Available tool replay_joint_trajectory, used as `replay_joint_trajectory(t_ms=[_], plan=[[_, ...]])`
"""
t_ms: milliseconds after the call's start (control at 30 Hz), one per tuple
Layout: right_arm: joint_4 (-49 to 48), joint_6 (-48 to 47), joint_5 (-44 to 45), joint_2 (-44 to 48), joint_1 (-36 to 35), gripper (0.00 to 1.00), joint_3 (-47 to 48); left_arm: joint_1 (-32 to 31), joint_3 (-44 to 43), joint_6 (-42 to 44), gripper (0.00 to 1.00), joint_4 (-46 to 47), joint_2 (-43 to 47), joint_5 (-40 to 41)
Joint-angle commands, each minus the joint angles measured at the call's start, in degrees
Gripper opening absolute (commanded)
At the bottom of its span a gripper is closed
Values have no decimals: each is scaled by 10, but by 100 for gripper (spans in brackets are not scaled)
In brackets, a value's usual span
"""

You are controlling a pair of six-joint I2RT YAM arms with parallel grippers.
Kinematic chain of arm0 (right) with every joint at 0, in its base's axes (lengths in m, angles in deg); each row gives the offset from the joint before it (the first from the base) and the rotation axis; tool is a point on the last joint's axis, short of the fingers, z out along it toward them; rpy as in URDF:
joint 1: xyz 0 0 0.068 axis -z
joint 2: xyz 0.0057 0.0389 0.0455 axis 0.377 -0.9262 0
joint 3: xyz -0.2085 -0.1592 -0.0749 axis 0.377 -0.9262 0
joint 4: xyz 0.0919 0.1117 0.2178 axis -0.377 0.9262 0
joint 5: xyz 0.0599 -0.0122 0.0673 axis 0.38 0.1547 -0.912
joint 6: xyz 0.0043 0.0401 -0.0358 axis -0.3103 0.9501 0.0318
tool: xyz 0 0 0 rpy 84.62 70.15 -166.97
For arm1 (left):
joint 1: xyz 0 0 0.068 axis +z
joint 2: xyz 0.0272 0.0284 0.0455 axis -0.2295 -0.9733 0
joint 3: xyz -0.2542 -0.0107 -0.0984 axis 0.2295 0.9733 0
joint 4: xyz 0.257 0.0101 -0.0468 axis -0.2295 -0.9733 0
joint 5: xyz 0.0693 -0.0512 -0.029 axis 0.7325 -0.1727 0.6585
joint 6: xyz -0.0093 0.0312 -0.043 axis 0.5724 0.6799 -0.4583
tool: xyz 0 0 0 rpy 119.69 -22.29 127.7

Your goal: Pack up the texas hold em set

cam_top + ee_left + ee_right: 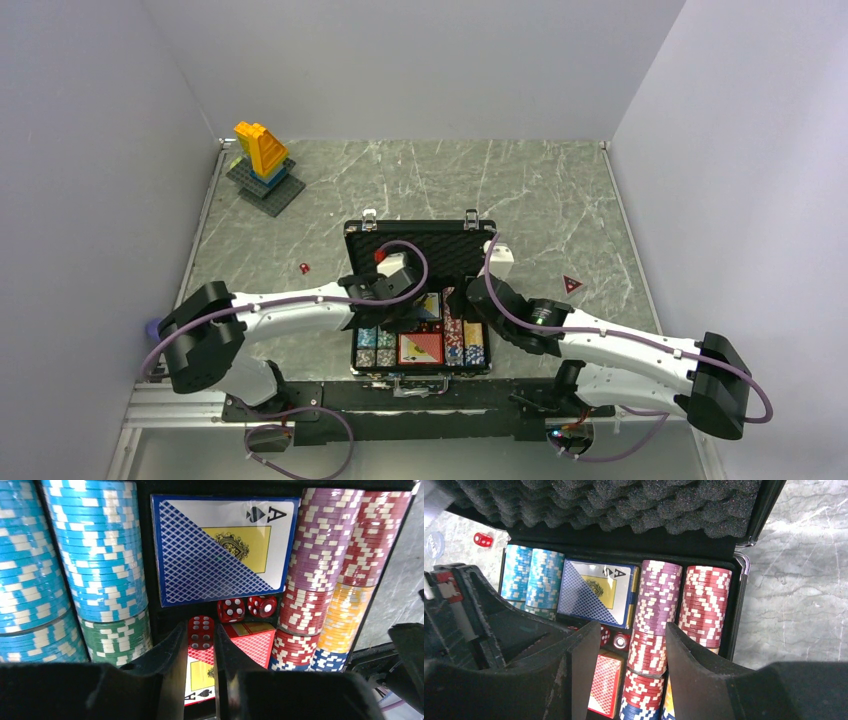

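The left arm [290, 310] and right arm [625, 350] share smooth white shell links joined by bulky black joint housings [200, 340]. A thin purple cable [410, 255] loops along each arm. The left tool [200, 630] and right tool [633, 630] have matte black, wedge-shaped fingers [584, 665], faintly pale-streaked, possibly scuffing.

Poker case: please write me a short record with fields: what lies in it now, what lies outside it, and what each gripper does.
case: open, lid raised, foam-lined
inside: chip rows, blue deck, red deck, two loose dice between the decks
left gripper: shut on a red die, over the red deck
right gripper: open, above the purple-red chip row
outside: stray die on the table, left of the case
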Motion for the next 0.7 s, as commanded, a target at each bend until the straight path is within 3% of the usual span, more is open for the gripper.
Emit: replay_joint_trajectory(t_ms=[0, 133, 267, 500, 667], plan=[[-8, 10, 10, 4, 2, 55, -3, -8, -22, -11, 0, 18, -13, -10], [-12, 11, 6, 3, 2, 55, -5, -8, -23, -7, 3, 18, -15, -8], [-9, 11, 6, 1, 2, 55, -2, -9, -24, -3, 14, 20, -18, -12], [-7, 11, 7, 6, 2, 56, -1, -11, -33, 18, 49, 11, -12, -6], [-4, 10, 7, 2, 2, 56, 4, -17, -39, 50, 69, 8, 1, 7]])
